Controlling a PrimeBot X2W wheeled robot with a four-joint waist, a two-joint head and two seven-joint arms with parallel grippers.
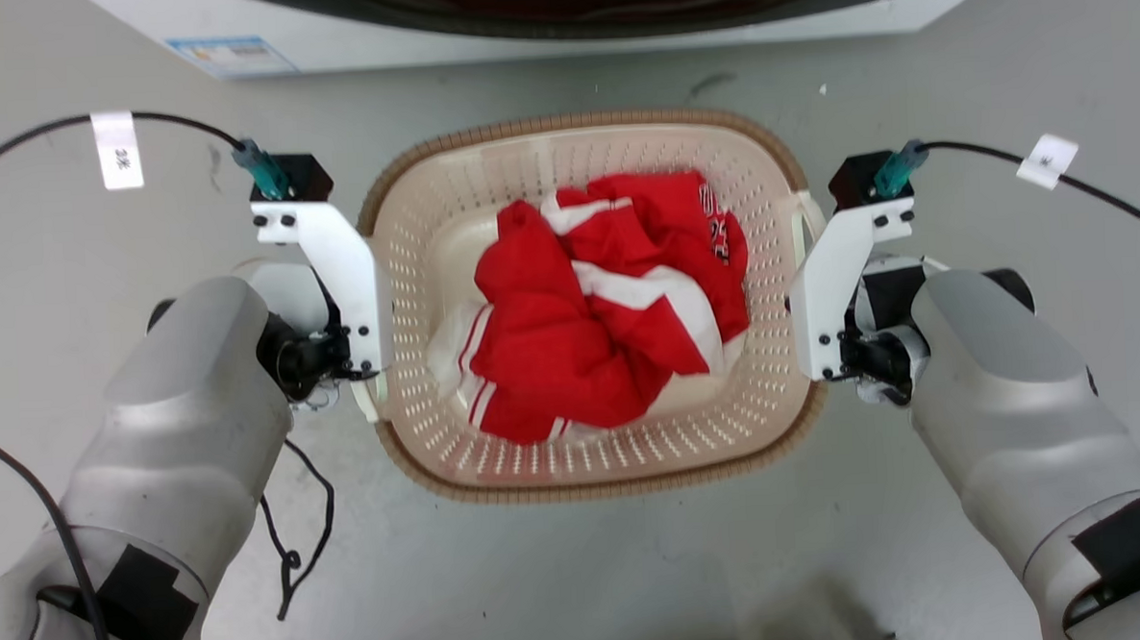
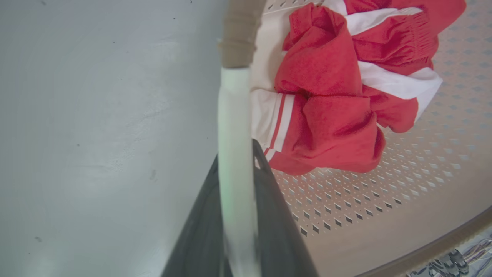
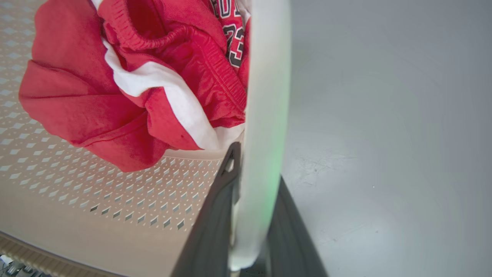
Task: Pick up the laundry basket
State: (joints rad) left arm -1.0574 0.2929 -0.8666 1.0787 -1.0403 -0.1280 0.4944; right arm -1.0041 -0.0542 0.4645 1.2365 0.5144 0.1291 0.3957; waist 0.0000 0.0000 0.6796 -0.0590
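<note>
The laundry basket (image 1: 571, 125) sat between the two arms over the grey floor (image 1: 581, 570), just before the white washing machine (image 1: 442, 42), with red and white clothes (image 1: 589, 310) heaped inside; whether it rested there or hung clear I could not tell. The left claw (image 2: 235, 154) was closed narrow on the basket's left handle (image 2: 233, 107), one dark finger inside the wall and one outside, and the right claw (image 3: 256, 165) gripped the right handle (image 3: 267, 88) likewise.
</note>
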